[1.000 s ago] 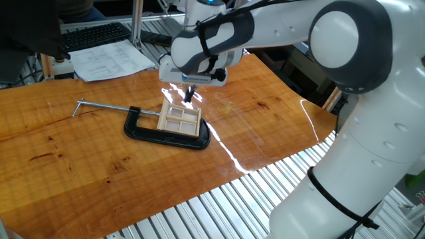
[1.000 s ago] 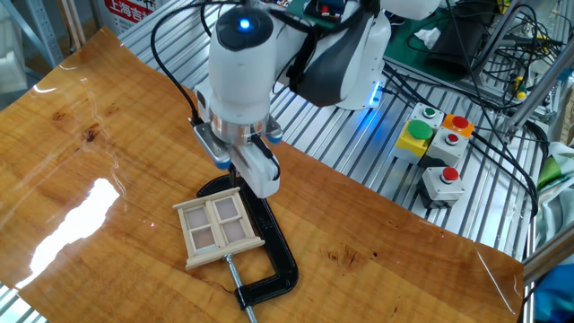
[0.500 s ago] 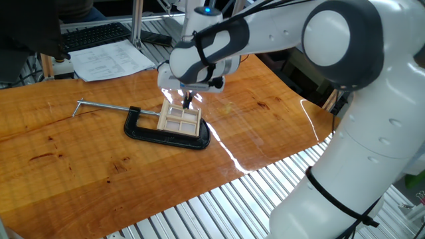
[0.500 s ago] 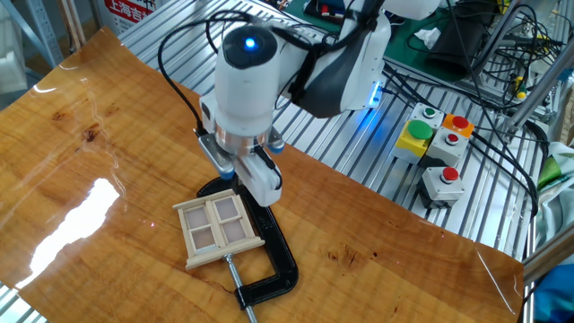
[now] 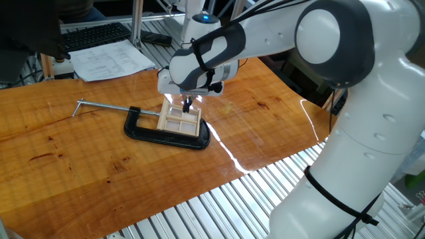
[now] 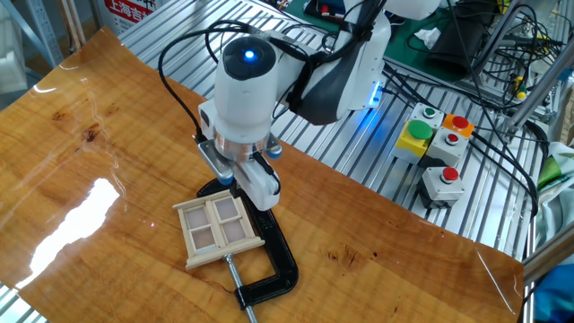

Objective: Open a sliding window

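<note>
Reaching down at the sliding window [image 6: 215, 230], the gripper [image 5: 187, 105], fingers shut, must next catch its sash

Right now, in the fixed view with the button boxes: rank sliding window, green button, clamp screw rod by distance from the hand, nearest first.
1. sliding window: directly under the hand, at its upper right corner.
2. clamp screw rod: just past the window's near edge, toward the bottom of the view.
3. green button: far right, off the table on the metal bench.
</note>
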`<state>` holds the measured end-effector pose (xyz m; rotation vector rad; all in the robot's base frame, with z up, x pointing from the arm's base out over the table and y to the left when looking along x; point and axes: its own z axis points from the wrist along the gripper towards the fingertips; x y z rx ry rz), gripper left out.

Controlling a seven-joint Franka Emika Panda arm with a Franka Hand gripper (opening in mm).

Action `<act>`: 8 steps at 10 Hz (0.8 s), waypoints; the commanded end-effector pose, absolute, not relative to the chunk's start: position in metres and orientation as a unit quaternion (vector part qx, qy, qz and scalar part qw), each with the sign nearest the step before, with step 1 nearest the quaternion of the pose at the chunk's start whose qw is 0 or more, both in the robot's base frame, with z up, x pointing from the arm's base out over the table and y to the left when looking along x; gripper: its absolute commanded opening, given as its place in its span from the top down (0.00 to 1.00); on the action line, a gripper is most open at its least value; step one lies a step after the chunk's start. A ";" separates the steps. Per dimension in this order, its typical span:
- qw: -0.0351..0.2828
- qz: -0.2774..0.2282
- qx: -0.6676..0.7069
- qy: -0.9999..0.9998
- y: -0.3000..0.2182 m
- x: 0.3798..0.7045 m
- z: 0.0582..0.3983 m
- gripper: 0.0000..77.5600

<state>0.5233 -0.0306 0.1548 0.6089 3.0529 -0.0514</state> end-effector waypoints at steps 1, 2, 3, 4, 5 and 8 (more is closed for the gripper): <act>0.020 -0.023 0.190 0.981 -0.036 0.528 0.135 1.00; 0.020 -0.024 0.189 0.982 -0.036 0.528 0.132 1.00; 0.021 -0.026 0.187 0.982 -0.037 0.529 0.126 1.00; 0.020 -0.027 0.187 0.982 -0.037 0.529 0.122 1.00; 0.020 -0.028 0.186 0.982 -0.037 0.529 0.117 1.00; 0.018 -0.047 0.185 0.982 -0.037 0.530 0.104 1.00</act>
